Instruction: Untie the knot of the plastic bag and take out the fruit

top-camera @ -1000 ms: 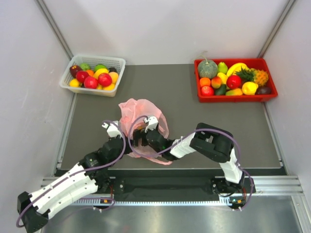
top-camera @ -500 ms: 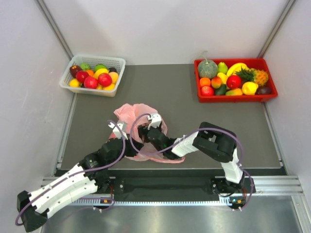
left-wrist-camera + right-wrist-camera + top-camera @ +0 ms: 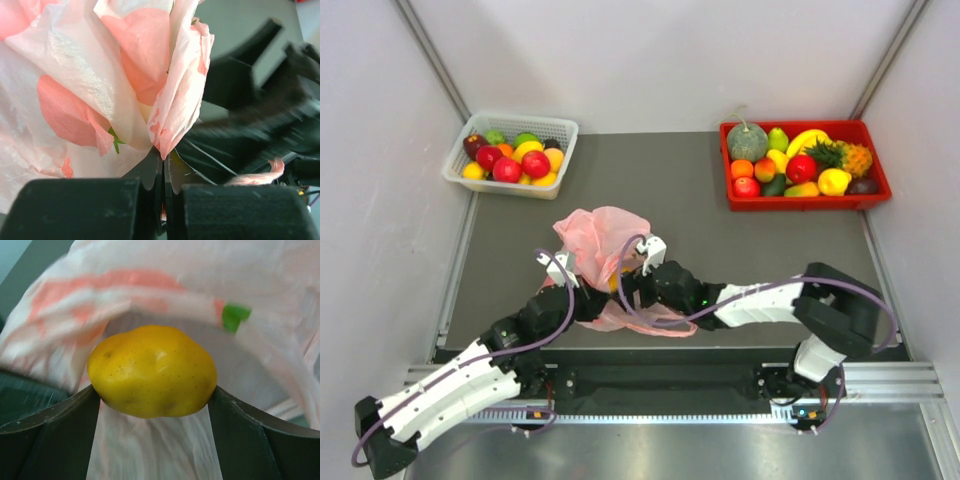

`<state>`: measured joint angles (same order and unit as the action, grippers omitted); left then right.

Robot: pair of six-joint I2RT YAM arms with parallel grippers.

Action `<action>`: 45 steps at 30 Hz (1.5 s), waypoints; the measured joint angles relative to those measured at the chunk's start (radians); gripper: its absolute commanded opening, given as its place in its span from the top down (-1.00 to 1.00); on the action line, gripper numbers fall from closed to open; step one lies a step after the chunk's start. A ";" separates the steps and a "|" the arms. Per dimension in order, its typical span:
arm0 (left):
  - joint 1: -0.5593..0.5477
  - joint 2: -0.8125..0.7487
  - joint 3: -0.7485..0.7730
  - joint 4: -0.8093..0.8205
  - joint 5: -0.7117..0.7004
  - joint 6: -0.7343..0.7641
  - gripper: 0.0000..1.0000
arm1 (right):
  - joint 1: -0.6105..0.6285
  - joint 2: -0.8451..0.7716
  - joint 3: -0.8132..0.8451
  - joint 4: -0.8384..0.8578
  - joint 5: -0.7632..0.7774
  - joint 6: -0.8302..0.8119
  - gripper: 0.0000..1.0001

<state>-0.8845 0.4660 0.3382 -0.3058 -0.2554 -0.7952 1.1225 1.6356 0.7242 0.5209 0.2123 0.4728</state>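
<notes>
The pink plastic bag (image 3: 598,238) stands crumpled at the table's near middle. My left gripper (image 3: 598,299) is shut on a fold of the bag's edge (image 3: 175,107), pinching pink plastic between its fingertips. My right gripper (image 3: 631,286) reaches into the bag's mouth from the right and is shut on a yellow roundish fruit (image 3: 152,371), held between both fingers with bag plastic around and below it. A loose pink strip (image 3: 660,325) lies flat by the near edge. No tied knot shows. No other fruit shows in the bag.
A white basket (image 3: 563,130) of fruit stands at the back left. A red tray (image 3: 802,203) of fruit stands at the back right. Grey walls close in both sides. The right arm's forearm (image 3: 760,303) lies low across the near right.
The right arm has stretched out, its elbow swinging right and toward the near edge. Both grippers shifted a little right. The bag now stands taller and more bunched.
</notes>
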 measured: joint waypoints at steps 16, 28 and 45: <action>0.000 0.060 0.000 0.019 -0.071 0.006 1.00 | -0.172 -0.786 -0.122 -0.661 0.013 -0.006 1.00; 0.000 0.084 0.000 0.053 -0.071 0.013 1.00 | -0.947 -0.487 0.215 -0.730 0.205 0.001 1.00; 0.000 0.133 0.013 0.089 -0.045 0.035 1.00 | -1.217 0.507 1.306 -0.901 0.103 -0.019 -0.48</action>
<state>-0.8845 0.5987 0.3508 -0.2165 -0.3008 -0.7597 -0.0940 2.1429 2.0304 -0.3798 0.3149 0.4534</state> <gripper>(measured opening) 0.013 0.796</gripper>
